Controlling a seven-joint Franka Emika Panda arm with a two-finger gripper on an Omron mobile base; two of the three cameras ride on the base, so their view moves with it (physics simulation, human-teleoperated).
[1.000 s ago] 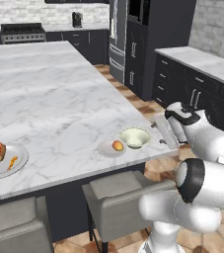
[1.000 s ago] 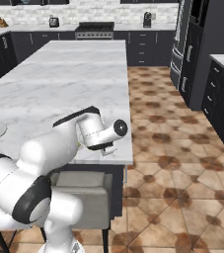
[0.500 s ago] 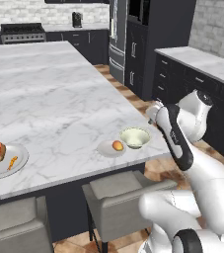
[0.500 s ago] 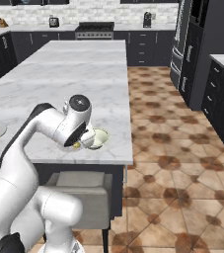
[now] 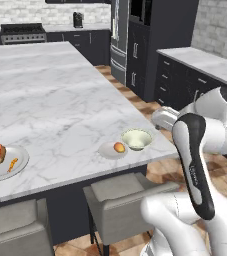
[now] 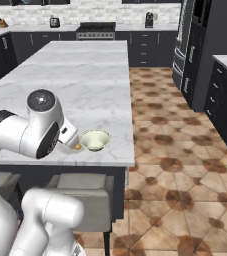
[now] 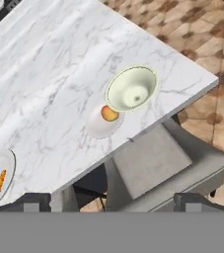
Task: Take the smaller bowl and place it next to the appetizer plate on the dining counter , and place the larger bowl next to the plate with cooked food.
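The pincer (image 7: 111,200) is spread wide with nothing in it, its two dark fingertips (image 7: 34,200) poking up far apart at the bottom of the hand view, up in the air off the tabletop's near edge and looking down over a grey stool (image 7: 165,160) tucked under it. Right past that, the smaller bowl (image 7: 132,89) sits upright near the corner of the dining counter (image 7: 49,64), cream-green inside with a darker rim. It's touching, or as good as touching, the appetizer plate (image 7: 102,124), a small pale plate with one orange bit of food (image 7: 109,113) on it, and from the hand camera the bowl's rim overlaps the plate edge a little. In the left base view the same bowl (image 5: 137,139) is just to the right of that little plate (image 5: 113,149), both close to the tabletop's front edge, with the white arm (image 5: 195,165) bent up beside the corner. Way off to the left along that front edge is the plate with cooked food (image 5: 5,162), carrying a red-orange piece and a small orange piece, well apart from the bowl. Back behind it all there's a stove (image 6: 96,30) against the white brick wall and a tall dark fridge (image 5: 130,45).
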